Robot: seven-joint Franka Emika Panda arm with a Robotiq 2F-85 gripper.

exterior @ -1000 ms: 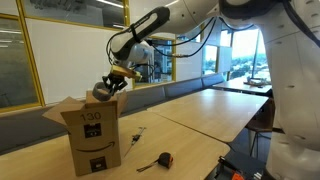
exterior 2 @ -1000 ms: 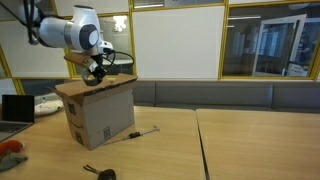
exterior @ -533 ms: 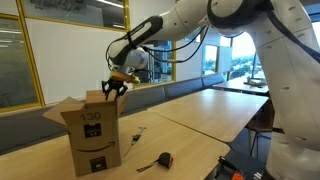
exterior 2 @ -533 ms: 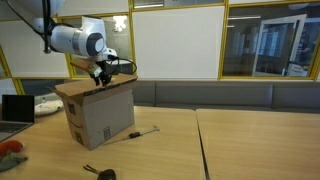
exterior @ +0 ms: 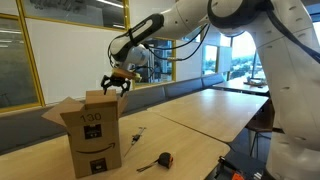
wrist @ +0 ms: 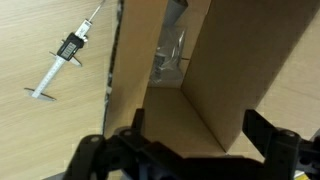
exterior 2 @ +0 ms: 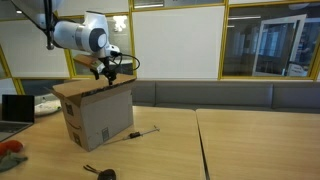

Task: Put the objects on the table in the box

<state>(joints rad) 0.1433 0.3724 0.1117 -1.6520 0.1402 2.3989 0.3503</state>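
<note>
Claw (exterior: 114,83) hangs just above the open top of the cardboard box (exterior: 92,135), jaws spread wide, nothing between the fingers; same reading in both exterior views, claw (exterior 2: 107,70) over box (exterior 2: 95,115). The white arm (exterior: 190,20) reaches in from above. The box stands upright straight below the claw with its flaps folded outward, "130" handwritten on one face above a black curved-arrow logo. Wrist view looks straight down the carton: claw (wrist: 190,140) frames the bottom edge with both dark fingers (wrist: 275,145) apart, brown inner wall of the box (wrist: 235,70) beneath them. Deep inside, below the claw, lies a clear plastic packet (wrist: 170,55) against the far inner corner; the rest of the box floor is in shadow, contents not readable. Outside the box wall, off to one side of the claw and well below it, a digital caliper (wrist: 60,62) lies flat on the light wood surface (wrist: 40,30); an exterior view shows it (exterior 2: 140,133) just beside the foot of the box. Farther from the claw, also down on the surface (exterior: 200,110), sits a black-and-orange gadget (exterior: 165,158) with a thin cord trailing from it, apart from the box. A laptop (exterior 2: 15,108) stands open on the surface beyond the box, well apart from the claw.
</note>
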